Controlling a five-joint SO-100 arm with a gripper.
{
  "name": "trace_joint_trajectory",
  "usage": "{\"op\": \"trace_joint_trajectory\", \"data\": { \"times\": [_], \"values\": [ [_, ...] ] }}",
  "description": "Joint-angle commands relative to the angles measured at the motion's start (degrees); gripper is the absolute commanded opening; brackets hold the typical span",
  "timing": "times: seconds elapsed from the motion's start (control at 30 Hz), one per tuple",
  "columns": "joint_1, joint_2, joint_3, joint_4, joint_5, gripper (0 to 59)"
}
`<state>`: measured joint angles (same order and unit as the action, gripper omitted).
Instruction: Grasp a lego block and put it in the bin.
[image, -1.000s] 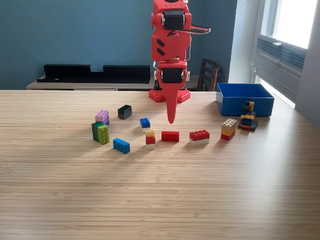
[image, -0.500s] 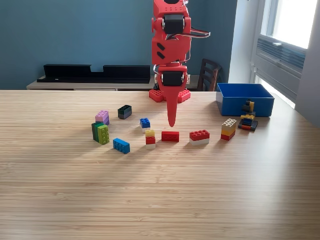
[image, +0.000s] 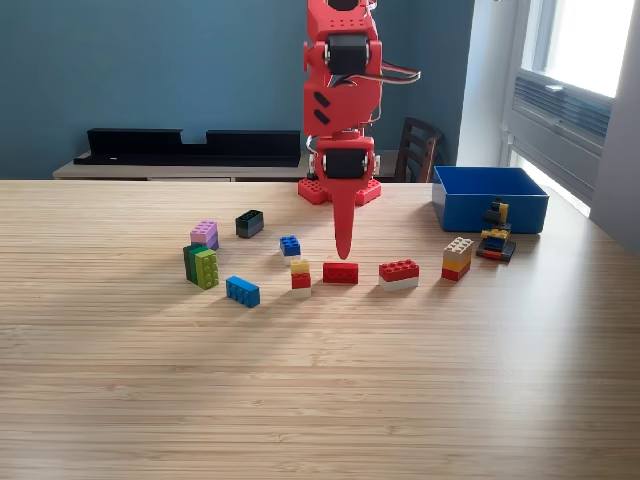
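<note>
Taking the plain red rectangular lego block (image: 340, 272) near the middle of the wooden table (image: 320, 380) as the landmark, the scene runs from the exterior view's left as follows. Well to its left stand a pale purple block (image: 205, 234) and, just in front of that, a dark green and lime green pair of blocks (image: 200, 266). Nearer the landmark are a black block (image: 249, 223) set further back and a flat blue two-row block (image: 242, 291) set further forward. A small blue block (image: 290, 245) lies behind and left of the landmark, and a yellow-over-red-over-white stack (image: 300, 278) stands just beside it on the left.

Directly above the landmark hangs the red 3D-printed arm's gripper (image: 342, 250), pointing straight down, its tip just over the block's back edge. The jaws are about half open, one hiding the other from this side, with nothing between them.

To the landmark's right comes a red-on-white block (image: 398, 273), then a white, yellow and red stack (image: 457, 258), then a small mixed-colour build (image: 495, 240). Behind that build, well right of the landmark, sits the shallow rectangular blue plastic bin (image: 490, 198).
</note>
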<state>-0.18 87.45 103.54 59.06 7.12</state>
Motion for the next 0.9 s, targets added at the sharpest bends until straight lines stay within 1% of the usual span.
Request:
{"op": "trace_joint_trajectory", "data": {
  "times": [0.03, 0.2, 0.37, 0.43, 0.57, 0.8, 0.9],
  "values": [
    [0.8, -3.8, -7.2, 1.5, 0.1, 20.1],
    [1.4, -8.0, -10.1, 2.2, 0.0, 19.9],
    [1.9, -10.3, -12.7, 3.0, 0.2, 16.8],
    [2.0, -10.8, -13.3, 3.2, 0.1, 12.4],
    [1.9, -10.9, -13.6, 3.1, 0.5, 0.1],
    [1.2, -10.6, -15.1, 3.3, 2.0, 0.0],
    [1.3, -10.2, -16.3, 5.2, 2.3, 0.0]
  ]
}}
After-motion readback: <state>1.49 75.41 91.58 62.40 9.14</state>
